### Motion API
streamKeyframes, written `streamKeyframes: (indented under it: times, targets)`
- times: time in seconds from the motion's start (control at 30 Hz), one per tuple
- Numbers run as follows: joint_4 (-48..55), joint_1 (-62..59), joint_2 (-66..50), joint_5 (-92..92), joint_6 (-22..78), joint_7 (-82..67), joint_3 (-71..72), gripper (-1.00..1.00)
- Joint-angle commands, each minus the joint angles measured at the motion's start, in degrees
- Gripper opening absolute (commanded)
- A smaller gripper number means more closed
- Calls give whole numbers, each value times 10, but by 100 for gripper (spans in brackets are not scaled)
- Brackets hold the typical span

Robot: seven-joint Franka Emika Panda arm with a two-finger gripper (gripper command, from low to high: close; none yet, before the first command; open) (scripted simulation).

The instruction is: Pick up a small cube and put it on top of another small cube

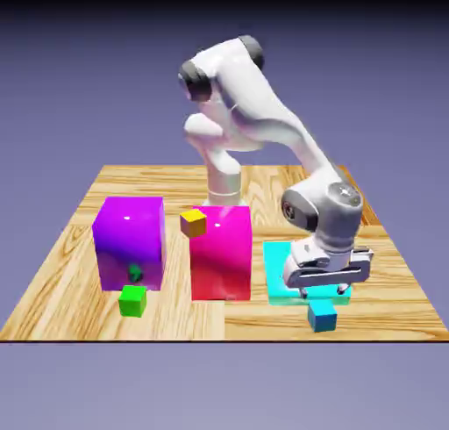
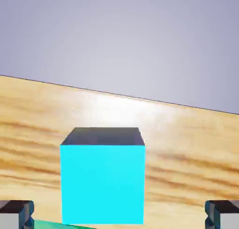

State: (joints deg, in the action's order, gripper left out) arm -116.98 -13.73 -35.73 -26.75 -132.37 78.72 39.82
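Observation:
The small blue cube [image 1: 323, 315] rests on the wooden table near its front edge, at the exterior view's right. My gripper [image 1: 323, 291] hangs just above it, fingers spread and nothing between them. In the hand view the blue cube [image 2: 102, 176] looms large, centred between the two grey fingertips [image 2: 16, 214], which stand wide apart at the bottom corners and do not touch it. My gripper [image 2: 119, 217] is open. A small green cube [image 1: 133, 301] sits at the front left and a small yellow cube [image 1: 193, 223] by the magenta block.
A big cyan block [image 1: 279, 275] stands right behind the gripper, a big magenta block [image 1: 221, 253] in the middle and a big purple block [image 1: 130, 242] at the left. The table's front edge [image 1: 219, 339] runs close under the blue cube.

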Motion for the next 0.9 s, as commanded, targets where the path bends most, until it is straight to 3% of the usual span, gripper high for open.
streamKeyframes:
  times: [0.0,0.2,0.23,0.53,0.87]
  targets:
    - [-1,19,-4,7,-13,-5,-21,0]
    - [-5,116,-23,43,-80,-29,-130,0]
    - [-5,116,-23,43,-80,-29,-130,-100]
    - [1,-28,7,-9,19,4,28,-100]
    - [-39,-2,80,92,14,-172,-179,-100]
